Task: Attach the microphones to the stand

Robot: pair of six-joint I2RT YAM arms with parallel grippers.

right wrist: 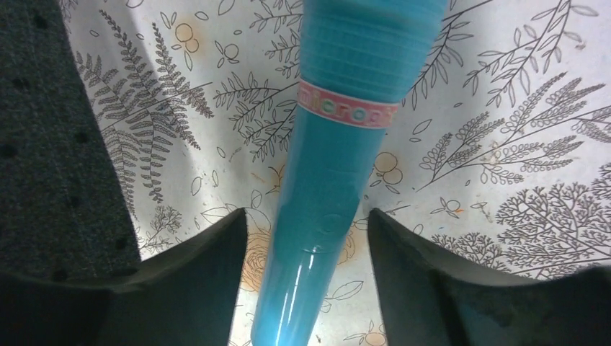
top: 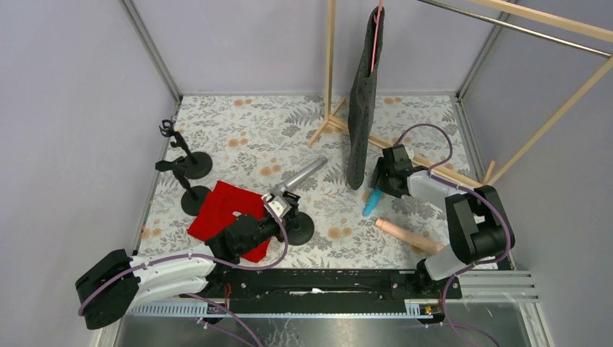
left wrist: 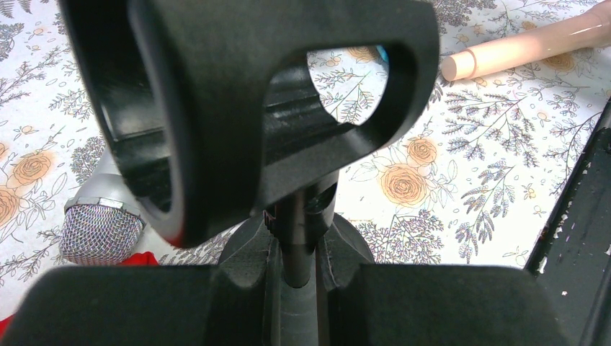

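My left pincer [top: 280,211] was pressed together on the thin stem of a black microphone stand [top: 299,230], just below the middle of the overhead view. From its wrist, the stem [left wrist: 294,238] rose between my fingers to the clip. The silver-grey microphone [top: 303,176] lay on the floral table [top: 253,130] just beside that stand, its mesh head [left wrist: 101,231] near a red cloth [top: 224,210].

My right pincer [top: 379,189] stood spread right of centre, one finger either side of the cyan-blue microphone [right wrist: 324,180] and not touching it. That microphone lay flat on the table beside a hanging dark garment [top: 365,101]. The peach-pink microphone [top: 405,235] lay on the table at lower right, apart from both pincers.
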